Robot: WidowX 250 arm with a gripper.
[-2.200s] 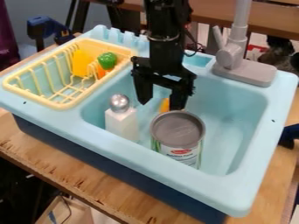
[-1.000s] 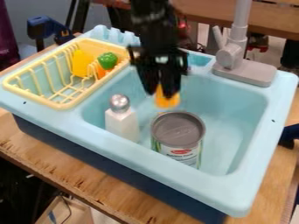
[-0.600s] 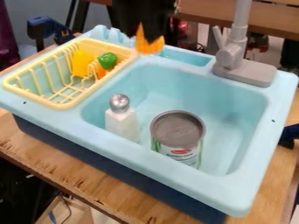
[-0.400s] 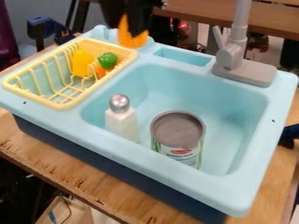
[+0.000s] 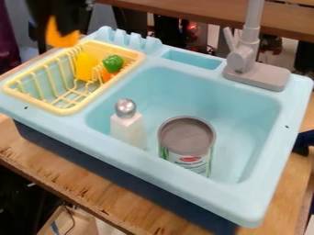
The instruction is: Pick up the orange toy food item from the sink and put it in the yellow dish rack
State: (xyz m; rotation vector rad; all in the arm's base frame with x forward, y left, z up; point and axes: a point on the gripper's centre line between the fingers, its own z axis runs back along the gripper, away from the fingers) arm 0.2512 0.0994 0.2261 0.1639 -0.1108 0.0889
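Note:
At the top left, the black gripper (image 5: 62, 28) is shut on an orange object (image 5: 60, 38), holding it in the air above the back left edge of the yellow drying rack (image 5: 69, 110). In the rack are a yellow piece (image 5: 86, 66), a green pepper (image 5: 113, 63) and an orange piece (image 5: 106, 75) under the pepper. A white shaker with a silver top (image 5: 127, 121) and a can with a grey lid (image 5: 187, 137) stand upright in the light blue sink basin (image 5: 202, 82).
A grey faucet (image 5: 245, 59) rises at the sink's back right corner. Slots and a shallow recess (image 5: 193, 59) line the back rim. The sink stands on a wooden table (image 5: 61, 176). A blue clamp (image 5: 42, 28) sits at the back left.
The gripper has lifted the orange object out of the basin and carried it up and left, past the sink's back rim to above the rack's back left. The shaker and can have not moved.

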